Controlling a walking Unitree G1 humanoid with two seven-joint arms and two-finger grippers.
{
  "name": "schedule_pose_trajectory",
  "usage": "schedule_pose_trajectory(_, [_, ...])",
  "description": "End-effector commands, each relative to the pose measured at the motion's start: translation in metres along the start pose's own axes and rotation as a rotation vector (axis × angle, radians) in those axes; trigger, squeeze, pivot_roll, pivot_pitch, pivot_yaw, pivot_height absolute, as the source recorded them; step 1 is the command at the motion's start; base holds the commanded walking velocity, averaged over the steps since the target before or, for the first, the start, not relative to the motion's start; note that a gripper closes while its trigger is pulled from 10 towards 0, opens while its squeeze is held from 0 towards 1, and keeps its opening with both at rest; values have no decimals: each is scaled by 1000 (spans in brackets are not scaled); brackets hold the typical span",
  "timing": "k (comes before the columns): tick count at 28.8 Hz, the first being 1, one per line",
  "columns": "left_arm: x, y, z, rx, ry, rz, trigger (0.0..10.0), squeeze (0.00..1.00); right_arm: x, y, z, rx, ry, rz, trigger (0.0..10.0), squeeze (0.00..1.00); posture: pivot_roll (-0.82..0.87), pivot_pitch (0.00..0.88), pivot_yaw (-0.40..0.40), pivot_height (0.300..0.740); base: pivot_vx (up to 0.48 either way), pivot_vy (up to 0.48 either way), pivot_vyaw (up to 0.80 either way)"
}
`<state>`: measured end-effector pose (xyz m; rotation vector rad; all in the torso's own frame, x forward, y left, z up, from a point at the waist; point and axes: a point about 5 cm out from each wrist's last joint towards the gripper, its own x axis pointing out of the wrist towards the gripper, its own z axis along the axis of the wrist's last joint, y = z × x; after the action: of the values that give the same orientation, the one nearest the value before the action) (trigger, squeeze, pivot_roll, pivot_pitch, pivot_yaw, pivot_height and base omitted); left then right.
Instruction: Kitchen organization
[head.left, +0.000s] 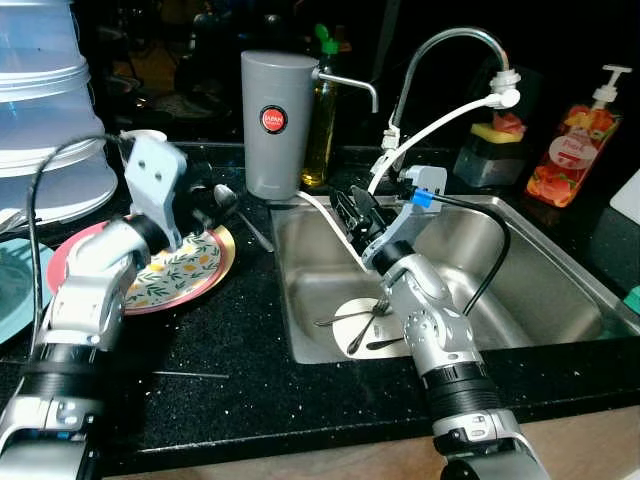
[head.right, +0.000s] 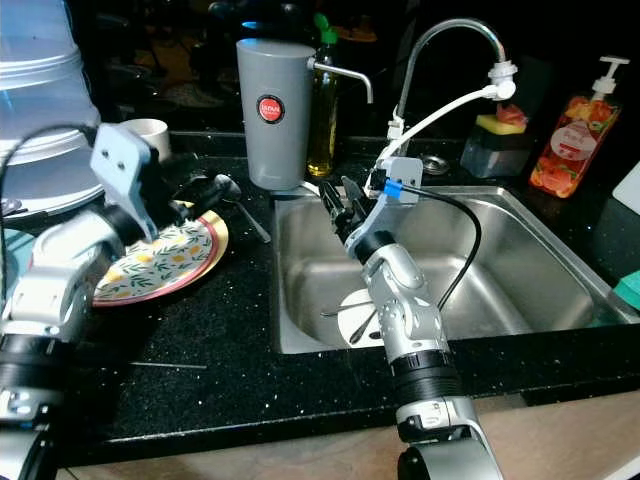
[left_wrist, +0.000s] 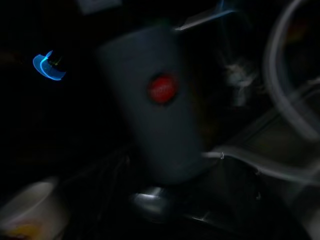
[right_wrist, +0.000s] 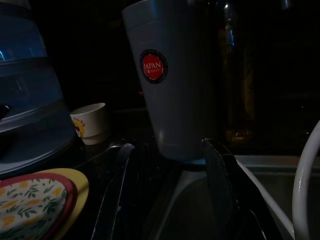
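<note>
A metal spoon (head.left: 226, 197) lies beside the floral plate with a red rim (head.left: 190, 272) on the black counter, its handle pointing toward the sink. My left gripper (head.left: 203, 203) hovers over the plate's far edge with its fingertips well above the spoon's bowl; they do not grip it. The left wrist view is dark and blurred, showing the spoon's bowl (left_wrist: 150, 205) below the grey tumbler (left_wrist: 157, 105). My right gripper (head.left: 355, 210) is open above the left rim of the steel sink (head.left: 560, 290), nothing between its fingers (right_wrist: 216, 192). Several pieces of cutlery (head.left: 362, 320) lie on a white plate in the sink.
The grey tumbler (head.left: 278, 120) and an oil bottle (head.left: 322, 120) stand behind the sink's left corner. A faucet (head.left: 450, 45) with a white hose arches over the basin. A soap dispenser (head.left: 575, 150), sponge holder (head.left: 495, 140), white cup (head.right: 150, 135) and stacked clear containers (head.left: 45, 110) line the back.
</note>
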<state>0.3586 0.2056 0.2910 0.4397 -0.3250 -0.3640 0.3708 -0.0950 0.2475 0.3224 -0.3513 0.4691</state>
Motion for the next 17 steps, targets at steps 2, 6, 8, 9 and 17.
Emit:
schedule_pose_trajectory(2, [-4,19,-19,70,185,162,10000,0,1,-1,3,4,-5,-1,10000,0,70,18,-70,740,0,0,0])
schedule_pose_trajectory(6, [-26,45,-57,16,451,450,10000,0,1,0,2,8,-3,6,10000,0,73,11,-69,740,0,0,0])
schedule_pose_trajectory(8, [-41,49,-77,-41,553,530,10000,0,1,1,2,11,-1,14,10000,0,72,8,-69,740,0,0,0])
schedule_pose_trajectory(9, [-46,49,-85,-46,591,547,10000,0,1,1,1,13,0,16,10000,0,72,7,-71,740,0,0,0])
schedule_pose_trajectory(17, [-61,39,-115,-113,725,571,10000,0,1,1,2,17,1,22,10000,0,68,7,-70,740,0,0,0])
